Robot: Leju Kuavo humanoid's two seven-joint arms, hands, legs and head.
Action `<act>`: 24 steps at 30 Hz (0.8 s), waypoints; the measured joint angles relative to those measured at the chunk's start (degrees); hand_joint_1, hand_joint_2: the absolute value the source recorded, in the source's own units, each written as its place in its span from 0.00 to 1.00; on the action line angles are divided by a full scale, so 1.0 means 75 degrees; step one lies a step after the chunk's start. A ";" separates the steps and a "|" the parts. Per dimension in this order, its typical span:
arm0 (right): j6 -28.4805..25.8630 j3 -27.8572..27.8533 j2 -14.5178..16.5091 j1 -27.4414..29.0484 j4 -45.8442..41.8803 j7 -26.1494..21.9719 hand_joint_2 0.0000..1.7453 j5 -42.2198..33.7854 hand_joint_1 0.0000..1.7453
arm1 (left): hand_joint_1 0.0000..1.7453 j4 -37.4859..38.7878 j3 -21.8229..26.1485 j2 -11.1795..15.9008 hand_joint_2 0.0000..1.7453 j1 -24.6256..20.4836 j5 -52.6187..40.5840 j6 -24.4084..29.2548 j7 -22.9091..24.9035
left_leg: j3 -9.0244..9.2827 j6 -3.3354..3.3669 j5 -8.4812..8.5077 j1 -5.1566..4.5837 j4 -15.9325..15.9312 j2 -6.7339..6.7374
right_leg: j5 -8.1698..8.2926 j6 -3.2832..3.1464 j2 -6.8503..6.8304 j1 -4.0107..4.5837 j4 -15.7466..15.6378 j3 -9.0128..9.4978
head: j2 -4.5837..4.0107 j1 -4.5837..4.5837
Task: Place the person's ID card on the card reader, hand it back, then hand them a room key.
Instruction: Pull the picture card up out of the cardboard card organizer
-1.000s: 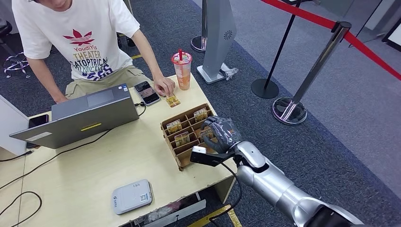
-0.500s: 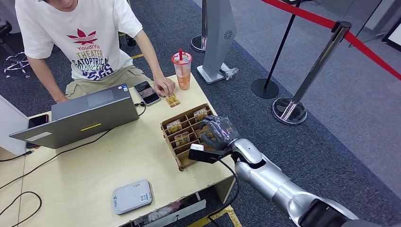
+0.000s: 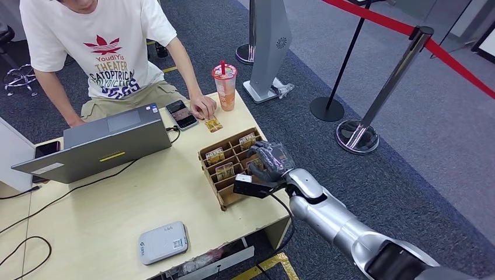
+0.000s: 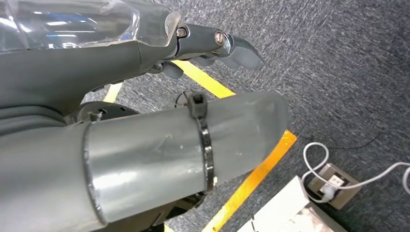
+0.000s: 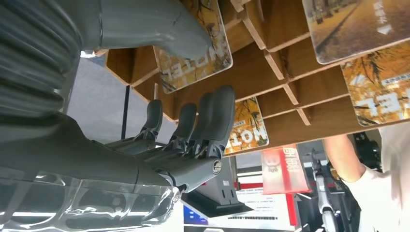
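A wooden card holder (image 3: 226,192) stands near the table's right edge, with hotel key cards (image 3: 215,155) upright in its slots. My right hand (image 3: 269,163) hovers over its right side. In the right wrist view its thumb (image 5: 159,26) lies against one key card (image 5: 196,60), while the fingers (image 5: 212,113) are stretched out apart from the thumb and grip nothing. A small yellowish card (image 3: 213,123) lies on the table by the person's hand (image 3: 202,106). The white card reader (image 3: 163,242) sits at the near edge. My left hand (image 4: 145,159) hangs by the floor, holding nothing.
A grey laptop (image 3: 111,143) stands at the left, with a phone (image 3: 181,114) beside it and a drink cup (image 3: 225,86) at the far edge. Cables trail over the left of the table (image 3: 117,204). Stanchions with a red rope (image 3: 373,99) stand to the right.
My right hand has shifted slightly left and away from me, closer into the card holder. The person and the things on the table have stayed put.
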 joint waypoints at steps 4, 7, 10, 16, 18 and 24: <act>0.0014 -0.0028 -0.0015 0.0069 0.0013 0.0060 1.00 -0.0069 0.54 | 0.00 0.0032 0.0173 -0.0014 0.00 0.0012 0.0031 -0.0125 0.0192 | 0.0002 0.0003 -0.0002 0.0000 0.0000 0.0001 | 0.0000 0.0000 0.0000 0.0000 -0.0001 -0.0001 | 0.0000 0.0000; 0.0026 -0.0044 -0.0021 0.0113 -0.0002 0.0068 1.00 -0.0059 0.54 | 0.00 0.0114 0.0407 -0.0023 0.00 -0.0037 -0.0030 -0.0272 0.0137 | 0.0003 0.0004 -0.0003 -0.0001 0.0000 0.0002 | 0.0000 0.0000 0.0001 0.0000 -0.0001 -0.0001 | 0.0000 -0.0001; 0.0031 -0.0056 -0.0023 0.0129 -0.0012 0.0071 1.00 -0.0055 0.53 | 0.00 0.0179 0.0544 -0.0027 0.00 -0.0069 -0.0052 -0.0305 0.0122 | 0.0004 0.0004 -0.0003 -0.0001 0.0000 0.0004 | 0.0000 0.0000 0.0002 0.0000 -0.0001 -0.0001 | 0.0000 0.0000; 0.0084 -0.0095 -0.0088 0.0194 -0.0052 0.0074 1.00 -0.0061 0.74 | 0.00 0.0262 0.0790 -0.0031 0.00 -0.0071 -0.0230 -0.0501 0.0171 | 0.0003 0.0004 -0.0003 -0.0001 0.0000 0.0003 | 0.0000 0.0000 0.0002 -0.0001 -0.0001 0.0000 | 0.0000 0.0001; 0.0121 -0.0137 -0.0118 0.0233 -0.0082 0.0074 1.00 -0.0061 0.77 | 0.00 0.0246 0.0863 -0.0034 0.00 -0.0051 -0.0322 -0.0592 0.0273 | 0.0002 0.0005 -0.0003 -0.0002 0.0000 0.0003 | 0.0000 0.0000 0.0002 -0.0001 -0.0001 0.0000 | 0.0000 0.0001; 0.0225 -0.0243 -0.0148 0.0261 -0.0103 0.0084 1.00 -0.0074 0.83 | 0.00 0.0010 0.0831 -0.0072 0.00 0.0018 -0.0358 -0.0524 0.0315 | 0.0004 0.0006 -0.0004 -0.0003 0.0001 0.0003 | 0.0000 0.0001 0.0002 -0.0002 -0.0002 0.0001 | 0.0000 0.0001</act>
